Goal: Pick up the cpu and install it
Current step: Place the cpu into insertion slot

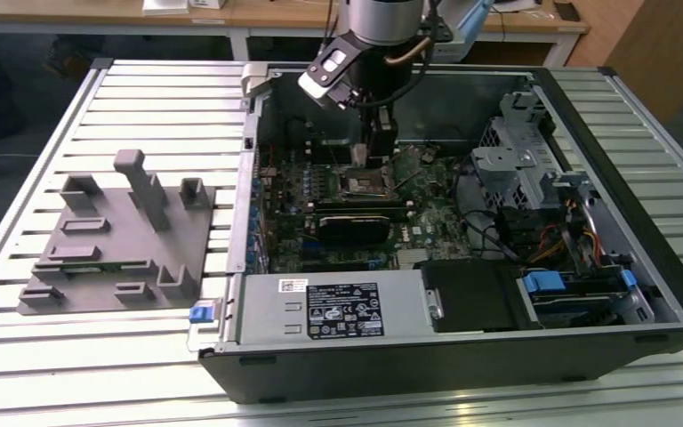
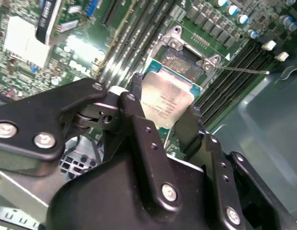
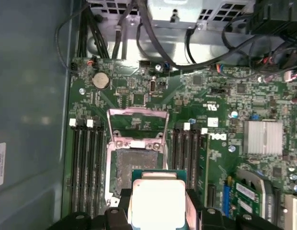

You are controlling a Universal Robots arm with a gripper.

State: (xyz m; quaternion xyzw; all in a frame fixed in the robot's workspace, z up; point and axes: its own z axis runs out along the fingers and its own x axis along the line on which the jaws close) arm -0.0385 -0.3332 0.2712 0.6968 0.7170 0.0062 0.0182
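As it hangs over the black metal-framed socket (image 3: 127,167), the black gripper (image 2: 164,101) pinches the flat silvery-grey square cpu (image 2: 166,97) — by opposite edges. Green motherboard (image 3: 211,96) beneath.

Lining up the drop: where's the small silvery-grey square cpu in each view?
Exterior view: at the black gripper's tip, hard to make out.
Second wrist view: silvery cpu clamped between the fingers.
First wrist view: cpu just short of the socket.
Shared landmark: the open metal-framed socket.
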